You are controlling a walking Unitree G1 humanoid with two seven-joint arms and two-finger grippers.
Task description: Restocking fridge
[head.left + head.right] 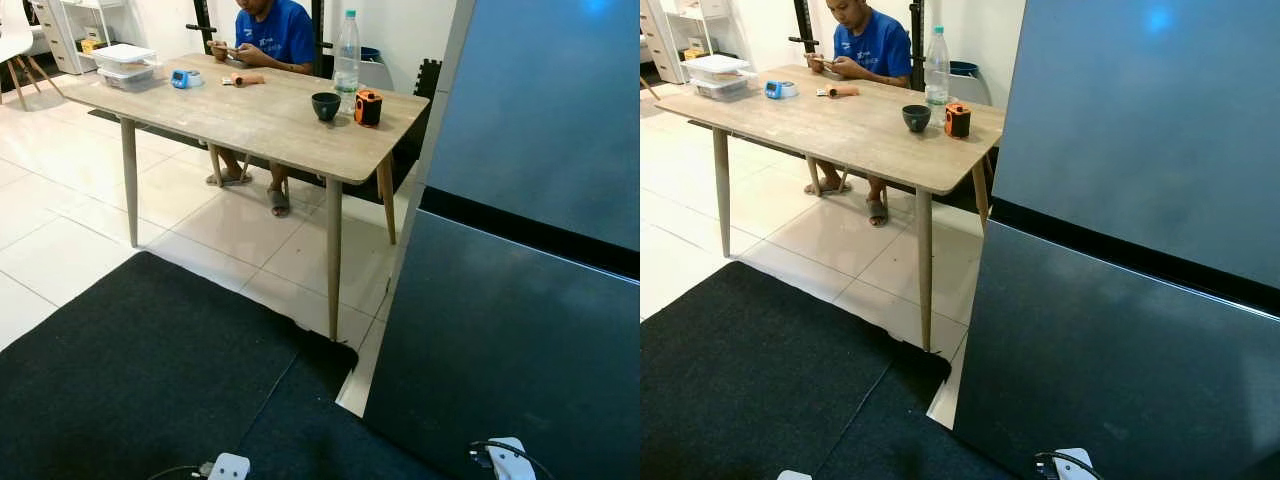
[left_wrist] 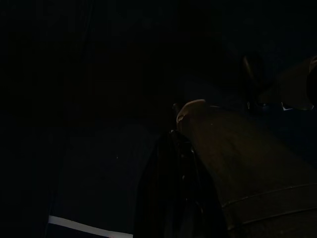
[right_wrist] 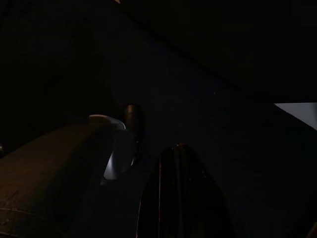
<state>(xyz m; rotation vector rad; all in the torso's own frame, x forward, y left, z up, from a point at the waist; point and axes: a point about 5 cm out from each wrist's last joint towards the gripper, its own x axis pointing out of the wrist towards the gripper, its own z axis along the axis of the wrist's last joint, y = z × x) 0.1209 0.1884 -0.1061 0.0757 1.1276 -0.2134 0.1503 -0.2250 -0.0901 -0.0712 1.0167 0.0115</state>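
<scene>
Nearest us, a black floor mat [image 1: 150,380] lies under both idle arms; the left gripper [image 2: 173,163] and right gripper [image 3: 178,188] hang in deep shade, and we cannot tell how their fingers stand. On our right rises the dark fridge [image 1: 1140,250], upright, doors closed, long axis vertical. Beyond stands a wooden table [image 1: 250,115] holding a water bottle [image 1: 346,50], dark bowl [image 1: 325,105] and orange object [image 1: 368,107]. A person in blue [image 1: 270,35] sits behind.
</scene>
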